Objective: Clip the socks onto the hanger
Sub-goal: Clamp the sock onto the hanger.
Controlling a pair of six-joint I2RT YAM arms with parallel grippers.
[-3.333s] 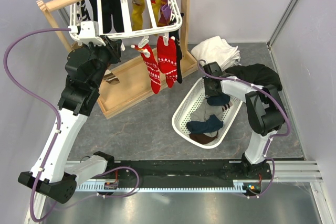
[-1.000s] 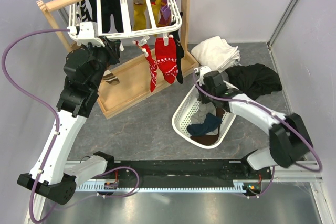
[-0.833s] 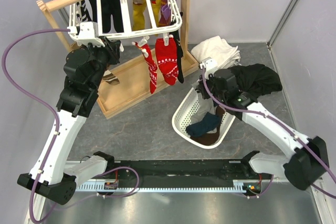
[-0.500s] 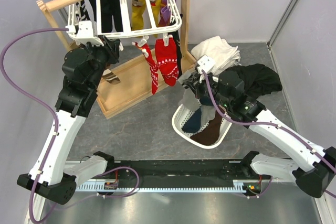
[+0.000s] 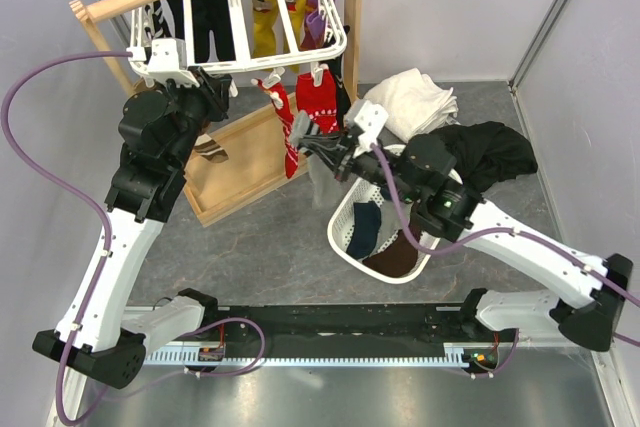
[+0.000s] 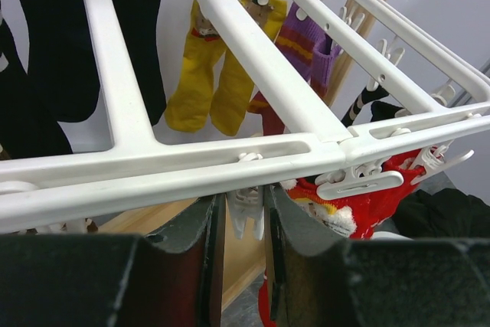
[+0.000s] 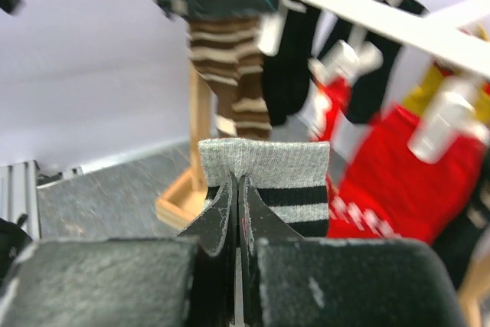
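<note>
The white slatted hanger (image 5: pixel 292 54) hangs from the wooden stand's bar, and its front rail (image 6: pixel 191 160) crosses the left wrist view. The red patterned pair (image 5: pixel 318 110) is clipped at its front right corner and also shows in the right wrist view (image 7: pixel 413 170). My left gripper (image 5: pixel 214 87) is under the front rail, its jaws closed on a white dangling clip peg (image 6: pixel 246 216). My right gripper (image 5: pixel 322 145) is shut on the cuff of a grey sock with dark-and-white stripes (image 7: pixel 264 165). The sock hangs (image 5: pixel 318 179) beside the red pair. The second grey sock lies in the basket.
Black (image 6: pixel 53 51), yellow (image 6: pixel 208 82) and purple (image 6: pixel 308 44) socks hang on the hanger. A brown striped sock (image 7: pixel 230 67) hangs behind. The wooden stand's base (image 5: pixel 250 162) lies below. A white lattice basket (image 5: pixel 345 219) holds dark socks. White (image 5: pixel 412 97) and black (image 5: pixel 490 152) cloth lie at back right.
My right arm has lifted the grey sock out of the basket and swung it up and left, towards the hanger's front edge. The left gripper has stayed at the rail.
</note>
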